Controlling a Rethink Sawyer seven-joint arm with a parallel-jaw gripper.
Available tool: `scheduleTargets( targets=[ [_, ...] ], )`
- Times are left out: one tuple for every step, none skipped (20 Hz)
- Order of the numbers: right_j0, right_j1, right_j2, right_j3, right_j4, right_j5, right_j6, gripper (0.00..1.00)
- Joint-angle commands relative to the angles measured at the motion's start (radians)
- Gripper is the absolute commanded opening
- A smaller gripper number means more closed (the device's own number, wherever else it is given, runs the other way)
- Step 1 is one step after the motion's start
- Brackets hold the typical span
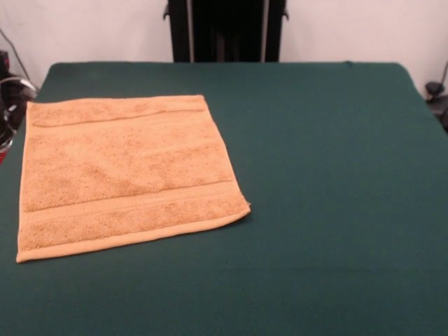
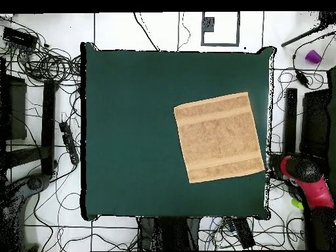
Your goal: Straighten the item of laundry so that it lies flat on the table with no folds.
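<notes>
The towel point(image 1: 129, 175) lies spread open on the desk point(image 1: 329, 210), an orange-tan terry square with no fold or turned-over corner showing in either view. In the front view it sits at the picture's left side, its left edge running close along the desk's left edge, and it is turned slightly, so that its near right corner pokes out toward the middle of the desk. Two woven bands cross it, one near its far edge and one near its near edge, both running side to side. A tiny pale fleck shows at the near right corner, too small to identify. In the overhead view the towel point(image 2: 219, 137) lies in the right half of the desk point(image 2: 131, 131), its right edge just beside the desk's right edge, rotated a little out of line with the desk, with the two bands crossing it near its upper and lower edges. The rest of the dark green cloth is smooth. The robot's arm point(image 2: 308, 178), red and black, shows in the overhead view off the desk, beyond its right edge, near the towel's lower right corner, and it touches neither towel nor desk surface. The fingers cannot be made out in either view, so I cannot tell whether they are apart or together. The black pedestal point(image 1: 225, 29) stands behind the desk's far edge in the front view.
</notes>
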Motion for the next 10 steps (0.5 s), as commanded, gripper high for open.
scheduleTargets(
  targets=[
    [0.072,0.029,0.092,0.042,-0.084,-0.003,-0.292,1.00],
    [0.076,0.027,0.092,0.035,-0.090,0.008,-0.287,1.00],
    [0.078,0.025,0.093,0.034,-0.094,0.014,-0.278,1.00],
    [0.078,0.027,0.094,0.030,-0.093,0.026,-0.269,1.00],
    [0.076,0.027,0.095,0.031,-0.098,0.022,-0.269,1.00],
    [0.071,0.026,0.099,0.036,-0.107,0.008,-0.273,1.00],
    [0.067,0.028,0.102,0.038,-0.111,0.003,-0.272,1.00],
    [0.064,0.031,0.106,0.036,-0.113,0.004,-0.276,1.00],
    [0.062,0.034,0.109,0.034,-0.111,0.011,-0.275,1.00],
    [0.061,0.036,0.111,0.029,-0.113,0.015,-0.280,1.00]
  ],
)
